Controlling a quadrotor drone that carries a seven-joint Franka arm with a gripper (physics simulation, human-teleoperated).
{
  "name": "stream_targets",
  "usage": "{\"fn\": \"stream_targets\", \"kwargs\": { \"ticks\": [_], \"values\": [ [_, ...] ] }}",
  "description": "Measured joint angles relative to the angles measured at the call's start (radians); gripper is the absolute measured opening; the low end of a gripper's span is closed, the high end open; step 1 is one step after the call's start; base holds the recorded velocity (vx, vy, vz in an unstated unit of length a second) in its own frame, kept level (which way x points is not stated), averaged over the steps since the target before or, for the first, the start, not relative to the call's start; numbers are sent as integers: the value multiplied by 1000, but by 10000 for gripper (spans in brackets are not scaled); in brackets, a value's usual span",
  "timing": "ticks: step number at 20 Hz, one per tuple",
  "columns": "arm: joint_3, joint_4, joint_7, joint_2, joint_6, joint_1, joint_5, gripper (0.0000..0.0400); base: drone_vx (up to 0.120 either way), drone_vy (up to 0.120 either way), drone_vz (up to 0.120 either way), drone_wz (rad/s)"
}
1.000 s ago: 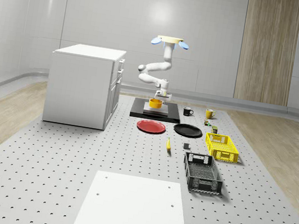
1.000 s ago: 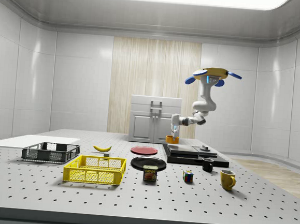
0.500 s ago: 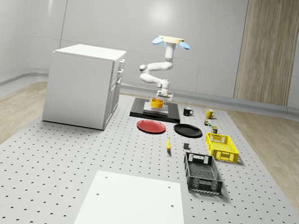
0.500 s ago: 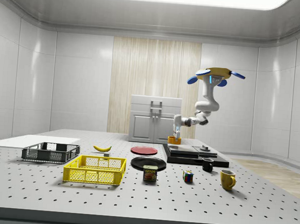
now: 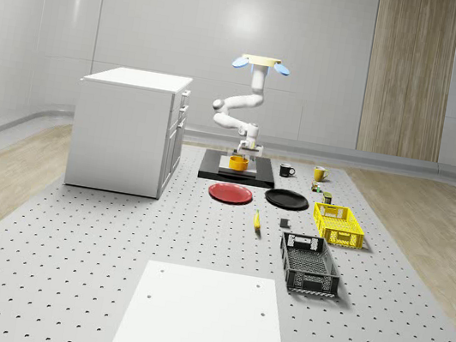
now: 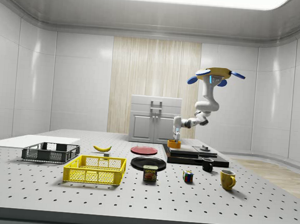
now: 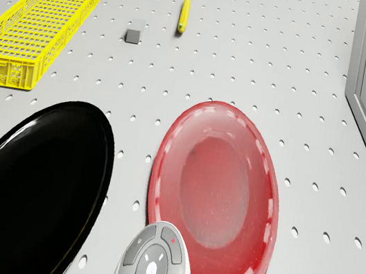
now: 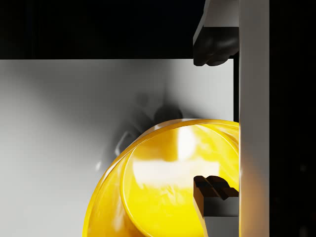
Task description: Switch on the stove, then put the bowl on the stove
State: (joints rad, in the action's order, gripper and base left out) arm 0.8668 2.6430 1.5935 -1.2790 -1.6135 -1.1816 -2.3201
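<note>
Hovering above the stove [image 5: 237, 175] at centre frame, the drone [image 5: 259, 63] keeps its gripper [image 8: 216, 118] spread wide over the bowl [image 5: 238, 163], resting on the burner plate. Retracting crookedly risks clipping the rim, tipping the bowl.

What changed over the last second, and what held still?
The bowl came down onto the stove, and the gripper has let go and lifted just above it, fingers apart in the wrist view. The drone still hovers above the stove's far side. The plates and crates stayed put.
</note>
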Motion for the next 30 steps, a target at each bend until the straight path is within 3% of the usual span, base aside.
{"fn": "stream_targets", "kwargs": {
  "ticks": [7,18,25,28,30],
  "values": [
    [-4,-2,-3,4,0,2,-5,391,0,0,0,0],
    [-7,-4,-6,9,3,6,-10,399,0,0,0,0],
    [-36,-33,-11,18,-19,0,-37,400,0,0,0,0],
    [-41,-38,-13,21,-22,0,-43,254,0,0,0,0],
    [-43,-40,-14,22,-22,1,-45,194,0,0,0,0]
  ]
}}
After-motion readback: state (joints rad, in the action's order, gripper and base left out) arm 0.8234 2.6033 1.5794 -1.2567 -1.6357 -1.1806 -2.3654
